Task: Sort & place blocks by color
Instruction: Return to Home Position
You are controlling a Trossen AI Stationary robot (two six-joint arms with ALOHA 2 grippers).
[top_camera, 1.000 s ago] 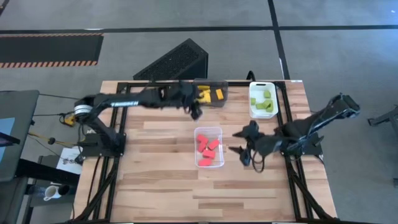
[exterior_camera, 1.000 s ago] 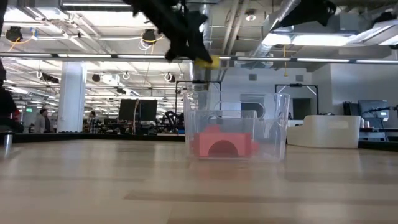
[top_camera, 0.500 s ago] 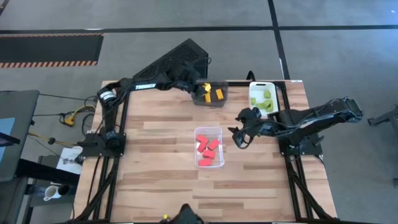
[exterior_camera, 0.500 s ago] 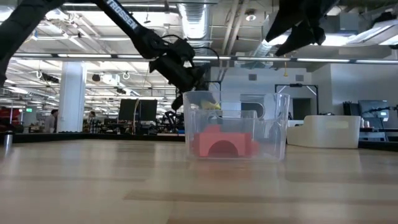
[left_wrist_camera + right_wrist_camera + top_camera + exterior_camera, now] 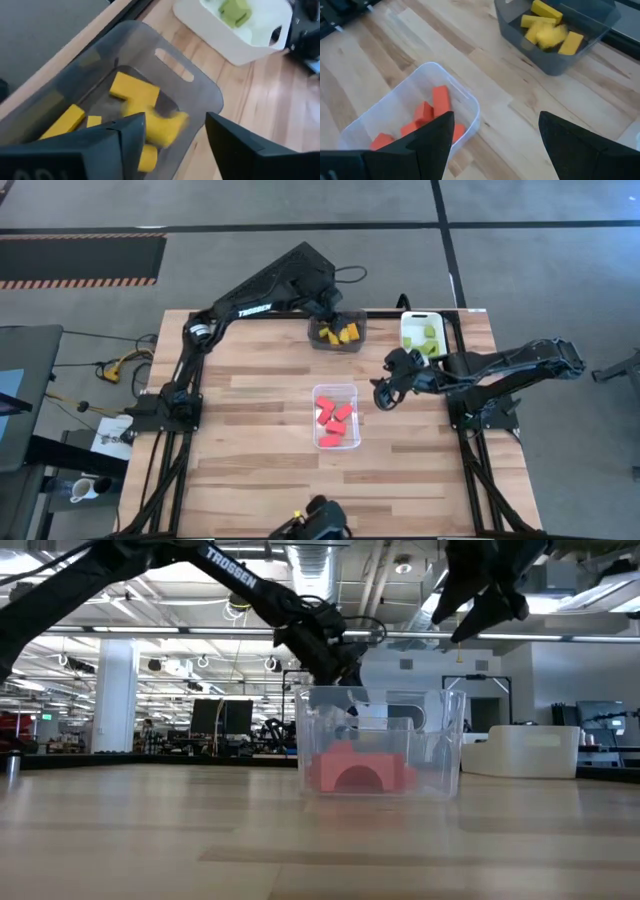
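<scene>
My left gripper [image 5: 325,315] is open over the dark bin [image 5: 338,340] at the table's far edge. A blurred yellow block [image 5: 167,126] shows below and between its fingers, inside the bin, with other yellow blocks [image 5: 134,90] lying on the bin's floor. Red blocks [image 5: 335,418] lie in the clear bin [image 5: 336,442] at mid-table. Green blocks [image 5: 425,337] lie in the white bin [image 5: 412,320]. My right gripper [image 5: 383,392] hangs open above the table, between the clear bin and the white bin.
The three bins stand apart: dark and white along the far edge, the clear one mid-table. Bare wood lies to the left and along the near side. In the low view the clear bin [image 5: 380,745] stands in front and the white bin [image 5: 520,752] to its right.
My left gripper has come lower and moved toward the far edge, and is now over the dark bin. The yellow block seen at its fingers a second ago now shows blurred inside that bin. My right gripper has shifted a little toward the far edge.
</scene>
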